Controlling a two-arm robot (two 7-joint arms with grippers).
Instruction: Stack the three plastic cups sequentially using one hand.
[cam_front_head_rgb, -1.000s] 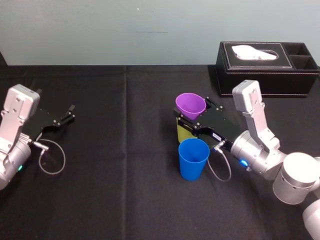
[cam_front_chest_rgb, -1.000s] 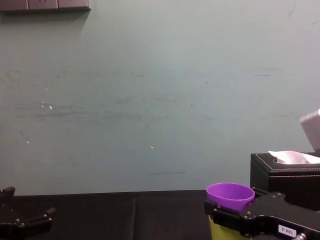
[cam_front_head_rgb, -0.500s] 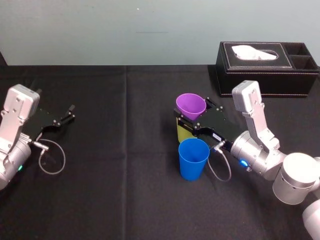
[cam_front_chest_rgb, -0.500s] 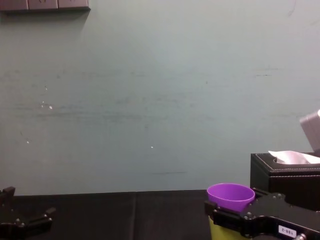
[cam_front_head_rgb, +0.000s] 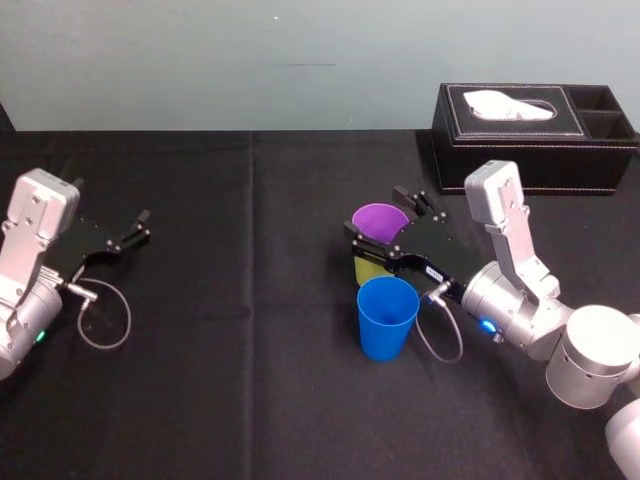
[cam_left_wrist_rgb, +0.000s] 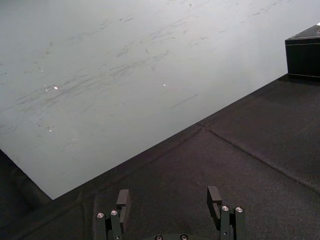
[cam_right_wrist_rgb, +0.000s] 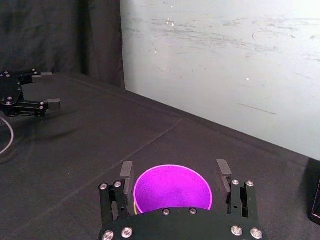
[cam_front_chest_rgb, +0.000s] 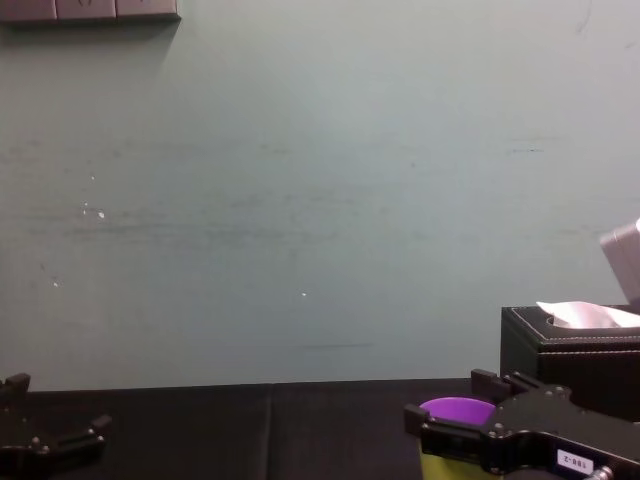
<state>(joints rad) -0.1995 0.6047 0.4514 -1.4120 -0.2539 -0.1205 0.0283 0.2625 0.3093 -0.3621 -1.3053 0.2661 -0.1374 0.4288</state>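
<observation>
The black desk (cam_front_head_rgb: 250, 380) carries a tissue box (cam_front_head_rgb: 520, 135) at 1 o'clock. The left hand (cam_front_head_rgb: 140, 226) is parked at 9 o'clock, fingers apart. At centre, the right hand (cam_front_head_rgb: 378, 212) flanks the purple cup (cam_front_head_rgb: 375, 226), fingers spread clear of its rim. That cup sits nested in the yellow-green cup (cam_front_head_rgb: 368, 270), so the first stacking looks done. The blue cup (cam_front_head_rgb: 386, 318) stands alone at their 6 o'clock. Next the hand likely needs to back off without tipping the pair, then grip the blue cup.
</observation>
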